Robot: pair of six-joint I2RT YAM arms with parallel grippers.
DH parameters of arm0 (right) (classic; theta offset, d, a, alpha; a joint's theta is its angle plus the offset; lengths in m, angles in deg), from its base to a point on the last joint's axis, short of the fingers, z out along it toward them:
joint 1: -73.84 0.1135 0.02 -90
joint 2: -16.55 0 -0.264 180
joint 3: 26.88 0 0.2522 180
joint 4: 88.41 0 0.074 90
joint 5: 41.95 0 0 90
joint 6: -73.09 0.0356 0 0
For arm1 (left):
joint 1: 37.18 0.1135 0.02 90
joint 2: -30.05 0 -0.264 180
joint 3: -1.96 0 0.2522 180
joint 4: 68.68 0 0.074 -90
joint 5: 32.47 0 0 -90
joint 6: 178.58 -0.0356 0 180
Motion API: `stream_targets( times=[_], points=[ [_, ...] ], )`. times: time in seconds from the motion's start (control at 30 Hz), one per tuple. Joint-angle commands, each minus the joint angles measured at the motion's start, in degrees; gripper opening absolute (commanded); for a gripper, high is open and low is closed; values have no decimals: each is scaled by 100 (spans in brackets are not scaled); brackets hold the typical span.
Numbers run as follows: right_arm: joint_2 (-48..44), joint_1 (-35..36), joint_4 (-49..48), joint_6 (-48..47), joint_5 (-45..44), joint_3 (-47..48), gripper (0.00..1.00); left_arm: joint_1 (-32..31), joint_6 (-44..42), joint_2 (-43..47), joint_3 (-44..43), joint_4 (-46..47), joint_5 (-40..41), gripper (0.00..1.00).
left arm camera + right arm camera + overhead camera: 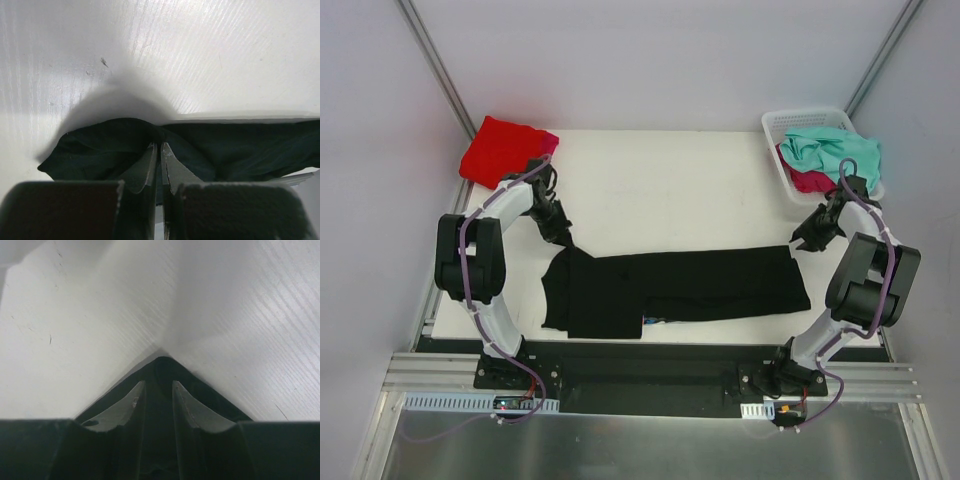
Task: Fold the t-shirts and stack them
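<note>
From above, I see the black shirt [690, 285] lying as a long band along the near side of the table [670, 190]. The left gripper [560, 235] and right gripper [807, 238] are at its far corners, I judge to carry that edge over together. The red shirt [503, 150] sits folded far left. The teal shirt [832, 150] and pink shirt [807, 182] lie crumpled in the lattice basket [790, 122].

Left wrist: jaws nearly together, pinching a soft, matte pucker of cloth.

Right wrist: jaws narrow, closing on a corner that comes to a point.
</note>
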Motion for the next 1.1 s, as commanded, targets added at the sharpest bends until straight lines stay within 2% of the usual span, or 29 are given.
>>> stream_targets(
  times=[0.0, 0.4, 0.63, 1.07],
  points=[
    [191, -53, -153, 90, 209, -65, 30, 38, -46, 322, -189, -95, -83, 0],
    [165, 0, -144, 126, 404, -3, 25, 46, -11, 278, -216, -104, -101, 0],
    [200, 18, -92, 143, 140, 41, 2, 46, -20, 287, -172, -95, -83, 0],
    [200, 0, -39, 170, -229, 138, 1, 108, -55, 286, -119, -113, -30, 0]
  ],
)
